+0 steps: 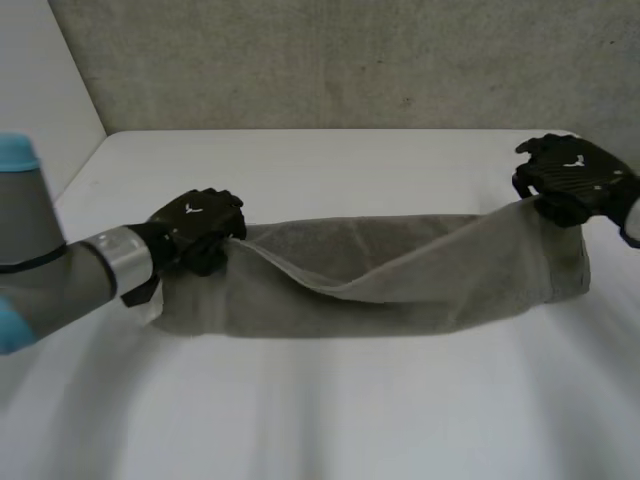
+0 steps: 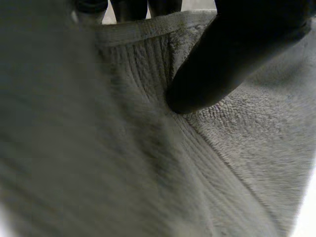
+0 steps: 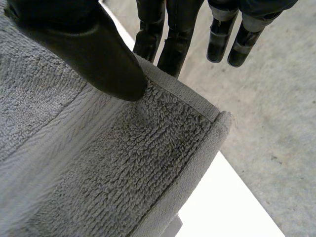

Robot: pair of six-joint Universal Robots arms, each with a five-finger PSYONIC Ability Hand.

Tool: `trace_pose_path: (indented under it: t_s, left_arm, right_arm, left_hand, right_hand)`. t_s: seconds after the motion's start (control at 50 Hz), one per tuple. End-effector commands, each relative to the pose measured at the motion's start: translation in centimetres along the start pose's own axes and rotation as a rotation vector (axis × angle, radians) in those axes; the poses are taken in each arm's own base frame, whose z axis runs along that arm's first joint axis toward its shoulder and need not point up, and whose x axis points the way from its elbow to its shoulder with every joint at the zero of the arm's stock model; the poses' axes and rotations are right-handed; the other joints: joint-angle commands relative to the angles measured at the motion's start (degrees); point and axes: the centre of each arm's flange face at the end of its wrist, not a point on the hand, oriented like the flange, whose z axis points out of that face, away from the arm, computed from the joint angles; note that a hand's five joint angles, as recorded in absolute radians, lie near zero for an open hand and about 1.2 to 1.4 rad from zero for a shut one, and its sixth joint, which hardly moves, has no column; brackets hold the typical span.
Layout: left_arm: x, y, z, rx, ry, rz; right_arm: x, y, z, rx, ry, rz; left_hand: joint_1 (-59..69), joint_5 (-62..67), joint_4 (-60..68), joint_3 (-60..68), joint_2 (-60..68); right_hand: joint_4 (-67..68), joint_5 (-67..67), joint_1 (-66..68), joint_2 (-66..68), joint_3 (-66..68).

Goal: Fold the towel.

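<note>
Pinching towel (image 1: 400,290), left robot hand (image 1: 197,232) and right robot hand (image 1: 575,180) bear logos (image 1: 190,209)

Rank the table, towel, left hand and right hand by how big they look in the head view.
1. table
2. towel
3. right hand and left hand: they look about alike, so I won't rank them.

Soft, diffuse light fills the scene. The white worktop (image 1: 320,420) is bright without hard glare; the towel (image 1: 400,300) casts a faint shadow along its near edge, darker inside its fold.
</note>
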Motion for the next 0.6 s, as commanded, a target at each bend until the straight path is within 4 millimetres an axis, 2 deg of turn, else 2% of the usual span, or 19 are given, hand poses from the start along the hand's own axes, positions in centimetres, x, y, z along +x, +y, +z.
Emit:
trace_pose_path:
  t_s: [0.02,0.06,0.08,0.1,0.12,0.16,0.32,0.52,0.56,0.58,0.6]
  left_arm:
    - [-2.5,0.4,3.8,0.008,-0.051,0.020]
    - [-2.9,0.5,4.5,0.010,-0.067,0.026]
    - [-2.9,0.5,4.5,0.010,-0.067,0.026]
    - [-3.2,0.6,5.5,0.019,-0.077,0.037]
    - [-3.2,0.6,5.5,0.019,-0.077,0.037]
    - [-3.7,0.8,6.8,0.036,-0.084,0.049]
    - [-4.6,1.0,8.3,0.056,-0.107,0.065]
    - [-3.7,2.3,9.6,0.055,-0.084,0.073]
    - [-3.6,2.6,9.8,0.051,-0.081,0.071]
    - [-3.6,2.8,9.9,0.048,-0.078,0.070]
    - [-3.6,2.8,9.9,0.048,-0.078,0.070]
  right_arm:
    - [-0.5,1.4,3.4,-0.050,0.034,-0.036]
    - [-0.9,2.0,4.7,-0.089,0.074,-0.056]
    - [-0.9,2.0,4.7,-0.089,0.074,-0.056]
    - [-0.8,2.3,5.2,-0.094,0.098,-0.061]
    - [-0.8,2.3,5.2,-0.094,0.098,-0.061]
    - [-0.7,3.4,6.4,-0.092,0.134,-0.073]
    - [-0.1,5.1,8.3,-0.075,0.224,-0.071]
    - [-0.1,5.9,9.8,-0.039,0.245,-0.084]
    - [0.0,6.2,10.0,-0.036,0.252,-0.088]
    - [-0.1,6.3,10.2,-0.034,0.258,-0.091]
    - [0.0,6.5,10.3,-0.034,0.263,-0.092]
  left_hand:
    - [7.32,4.56,-3.00,-2.52,5.15]
    - [7.32,4.56,-3.00,-2.52,5.15]
    - [7.32,4.56,-3.00,-2.52,5.15]
    - [7.32,4.56,-3.00,-2.52,5.15]
    - [7.32,4.56,-3.00,-2.52,5.15]
    - [7.32,4.56,-3.00,-2.52,5.15]
    - [7.32,4.56,-3.00,-2.52,5.15]
    - [6.51,3.75,-3.00,-2.52,4.34]
    - [3.98,1.22,-3.00,-2.52,1.81]
    - [-4.35,-7.11,-3.00,-2.52,-6.52]
    - [-4.43,-7.19,-3.00,-2.52,-6.60]
  right_hand:
    - [-0.37,3.49,4.82,5.53,-0.38]
    - [-0.37,3.49,4.82,5.53,-0.38]
    - [-0.37,3.49,4.82,5.53,-0.38]
    - [-0.37,3.49,4.82,5.53,-0.38]
    - [-0.37,3.49,4.82,5.53,-0.38]
    - [-0.37,3.49,4.82,5.53,-0.38]
    - [-0.37,3.49,4.82,5.53,-0.38]
    - [-0.37,3.49,4.82,5.53,-0.38]
    - [-0.37,3.49,4.82,5.53,-0.38]
    - [-0.37,3.49,4.82,5.53,-0.38]
    - [-0.37,-13.27,-11.94,-11.23,-0.38]
